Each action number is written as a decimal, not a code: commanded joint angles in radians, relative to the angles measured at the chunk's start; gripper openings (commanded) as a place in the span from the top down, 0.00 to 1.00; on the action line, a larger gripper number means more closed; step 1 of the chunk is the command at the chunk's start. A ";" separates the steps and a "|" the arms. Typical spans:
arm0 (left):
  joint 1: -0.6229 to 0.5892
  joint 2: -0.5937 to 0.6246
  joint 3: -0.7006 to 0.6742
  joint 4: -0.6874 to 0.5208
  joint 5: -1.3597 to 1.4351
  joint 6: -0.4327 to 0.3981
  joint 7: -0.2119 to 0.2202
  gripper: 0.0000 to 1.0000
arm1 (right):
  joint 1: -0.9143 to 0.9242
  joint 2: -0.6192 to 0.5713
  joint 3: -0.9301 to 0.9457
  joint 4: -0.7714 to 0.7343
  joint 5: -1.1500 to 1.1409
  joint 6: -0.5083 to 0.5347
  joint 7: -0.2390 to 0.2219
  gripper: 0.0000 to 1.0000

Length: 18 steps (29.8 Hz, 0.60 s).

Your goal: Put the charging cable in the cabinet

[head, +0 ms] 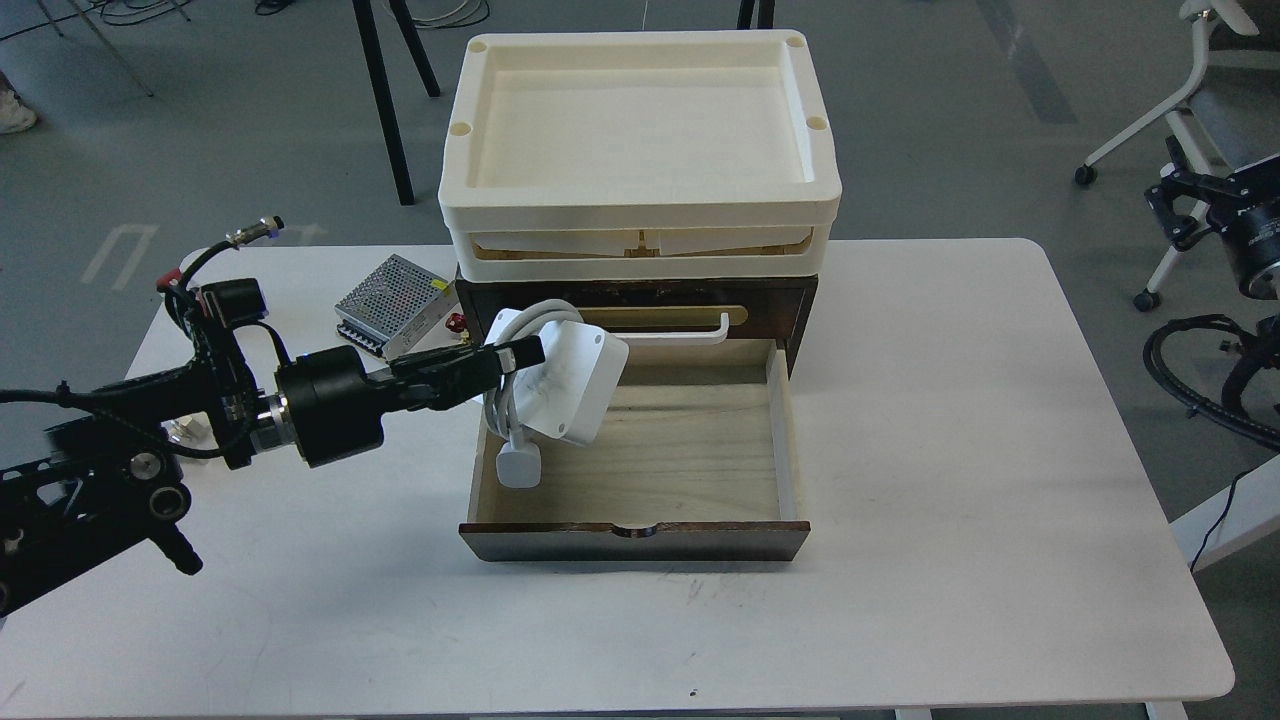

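Over the open drawer, left gripper grips the charging cable.

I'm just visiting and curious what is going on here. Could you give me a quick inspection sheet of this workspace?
Surface: white rounded table, faint scuffs.
Job's things: white bundled charging cable held over pulled-out pale-wood drawer of dark brown cabinet.
Clutter: stacked cream plastic trays on the cabinet; perforated metal box beside it.
Grippers: left gripper shut on the cable; right open.
Cables: black leads on the left arm.
Surroundings: grey floor, white chair.
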<state>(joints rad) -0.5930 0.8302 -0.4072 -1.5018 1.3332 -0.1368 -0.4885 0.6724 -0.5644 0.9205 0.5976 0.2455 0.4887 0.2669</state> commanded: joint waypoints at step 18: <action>-0.004 -0.264 0.114 0.334 0.003 0.077 0.002 0.86 | -0.008 0.000 0.001 -0.001 0.000 0.000 0.000 0.00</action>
<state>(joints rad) -0.5936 0.5698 -0.3156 -1.1844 1.3391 -0.0614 -0.4807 0.6661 -0.5639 0.9217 0.5967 0.2455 0.4887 0.2663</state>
